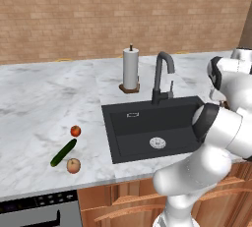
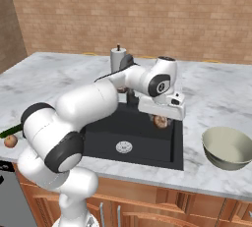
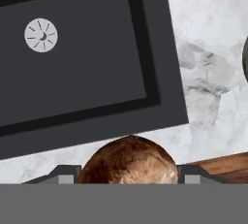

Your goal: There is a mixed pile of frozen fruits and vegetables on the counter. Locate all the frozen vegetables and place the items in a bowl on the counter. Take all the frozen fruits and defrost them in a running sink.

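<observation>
1. The tool (image 2: 161,121) hangs above the right part of the sink (image 1: 147,123), its two dark fingertips (image 3: 66,174) clamped on either side of a brownish-white round lump (image 3: 128,160); in the hand view the lump sits between them at 6 o'clock, grasped and clear of the basin.
2. Below the lump in the hand view lie the sink's black rim and a strip of veined marble worktop (image 3: 208,72), with a wooden cabinet edge (image 3: 223,165) at 4 o'clock. The silver drain (image 3: 41,35) lies at 10 o'clock, well apart from the lump.
3. In the right base view the bowl (image 2: 228,147) stands on the worktop at 3 o'clock of the tool, near the front edge, with a band of bare marble between it and the sink's right rim. The bowl's hollow shows nothing inside.
4. In the left base view the other foods lie at 8 o'clock, left of the sink and near the worktop's front edge: the orange-tan ball (image 1: 73,165) nearest the edge, the green cucumber-like stick (image 1: 63,153) lying aslant just beside it, and the small red ball (image 1: 75,131) just beyond the stick's far tip. Whether they touch I cannot tell.
5. A wide stretch of marble lies open behind and to the left of those three.
6. Farther back, the dark gooseneck faucet (image 1: 162,76) rises at the sink's rear rim, and a paper towel roll (image 1: 130,70) stands upright on a wooden base just to its left.
7. A brick wall (image 1: 98,14) closes the worktop's far edge.
</observation>
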Controlling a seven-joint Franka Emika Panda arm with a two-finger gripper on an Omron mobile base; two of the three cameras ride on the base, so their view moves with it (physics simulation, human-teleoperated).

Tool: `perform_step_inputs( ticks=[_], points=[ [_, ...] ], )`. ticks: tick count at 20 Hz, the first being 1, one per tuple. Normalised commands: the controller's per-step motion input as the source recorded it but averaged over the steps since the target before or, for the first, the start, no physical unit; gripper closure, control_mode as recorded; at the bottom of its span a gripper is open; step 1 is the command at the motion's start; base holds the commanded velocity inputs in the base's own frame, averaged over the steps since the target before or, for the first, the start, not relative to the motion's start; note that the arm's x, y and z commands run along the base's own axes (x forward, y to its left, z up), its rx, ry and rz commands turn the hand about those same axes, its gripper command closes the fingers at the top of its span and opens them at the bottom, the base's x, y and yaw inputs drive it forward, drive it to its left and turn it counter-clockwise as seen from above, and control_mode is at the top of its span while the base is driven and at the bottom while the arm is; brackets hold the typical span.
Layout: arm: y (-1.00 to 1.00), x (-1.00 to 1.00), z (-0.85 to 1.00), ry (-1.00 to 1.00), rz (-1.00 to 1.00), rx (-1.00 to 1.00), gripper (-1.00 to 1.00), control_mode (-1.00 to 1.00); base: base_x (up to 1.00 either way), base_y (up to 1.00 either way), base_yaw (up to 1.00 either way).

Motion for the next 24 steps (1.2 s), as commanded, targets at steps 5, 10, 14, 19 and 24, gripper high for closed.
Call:
perform_step_inputs(
  ticks=[5, 10, 14, 19, 24],
  points=[
    [-0.34, -0.06, 0.20, 0.00, -0.05, -0.01, 1.00, -1.00, 0.00, 0.00, 0.00],
    [-0.39, -0.09, 0.14, -0.01, -0.04, 0.00, 1.00, -1.00, 0.00, 0.00, 0.00],
    [-0.44, -0.02, 0.02, -0.02, -0.01, 0.00, 1.00, -1.00, 0.00, 0.00, 0.00],
    [-0.44, -0.03, -0.01, -0.03, -0.01, 0.00, 1.00, -1.00, 0.00, 0.00, 0.00],
    [-0.48, 0.00, -0.12, 0.00, -0.01, 0.00, 1.00, -1.00, 0.00, 0.00, 0.00]
  ],
)
